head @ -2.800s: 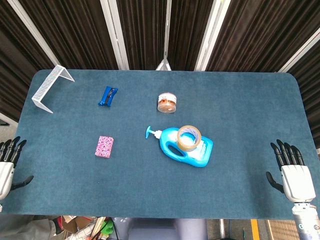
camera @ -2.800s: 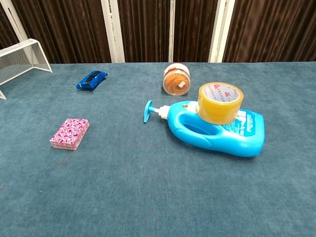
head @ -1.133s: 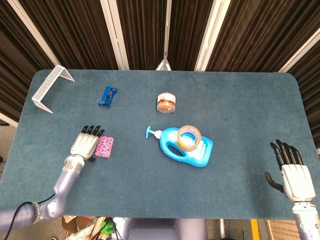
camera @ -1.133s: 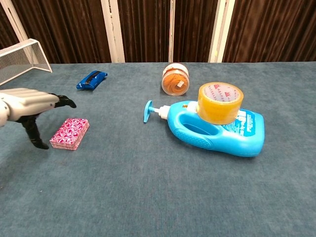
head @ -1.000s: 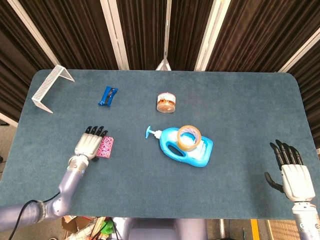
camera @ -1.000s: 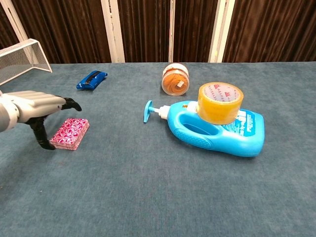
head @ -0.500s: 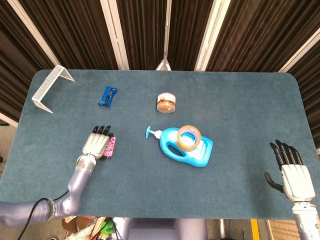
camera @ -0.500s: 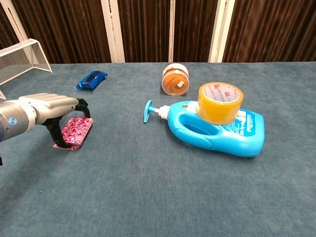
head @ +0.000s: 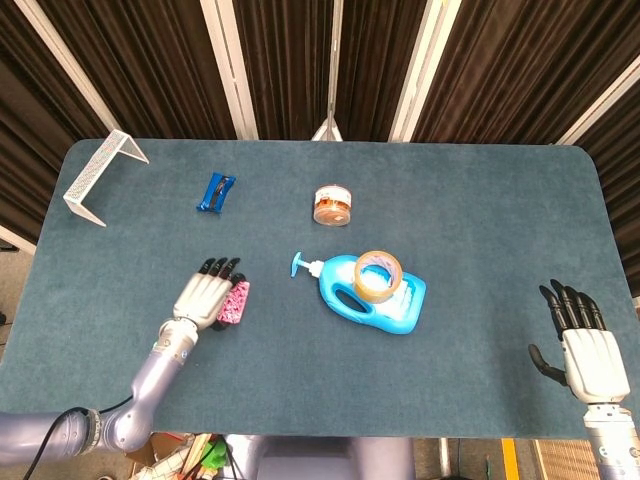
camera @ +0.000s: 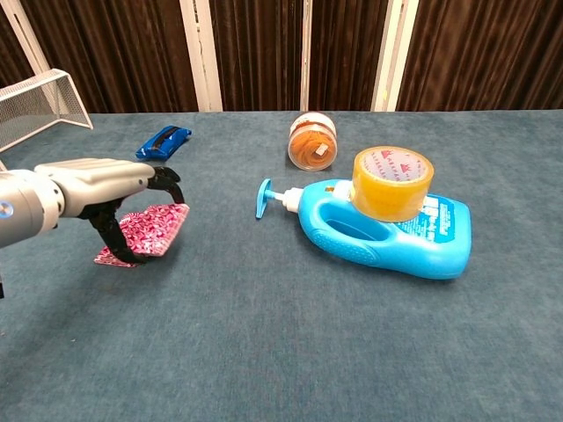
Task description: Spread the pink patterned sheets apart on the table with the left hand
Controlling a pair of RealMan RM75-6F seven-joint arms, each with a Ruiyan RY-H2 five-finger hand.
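Note:
The pink patterned sheets (head: pixel 238 302) lie on the blue table left of centre. In the chest view the pink sheets (camera: pixel 151 230) look fanned: the upper ones are tilted and shifted right, while a lower edge stays on the cloth. My left hand (head: pixel 205 297) sits over them, its fingers (camera: pixel 167 185) hooked over the top far edge and its thumb (camera: pixel 116 239) against the near left side, gripping the stack. My right hand (head: pixel 582 345) hovers by the table's near right corner, palm down, fingers apart and holding nothing.
A blue detergent bottle (head: pixel 365 295) lies on its side at the centre with a roll of tape (head: pixel 378 275) resting on it. Behind it lies a small jar (head: pixel 333 205). A blue packet (head: pixel 215 192) and a white wire rack (head: pixel 100 172) are at the back left.
My left hand came in from the table's left edge, closed over the pink stack, and dragged its upper sheets to the right. The right hand has not moved.

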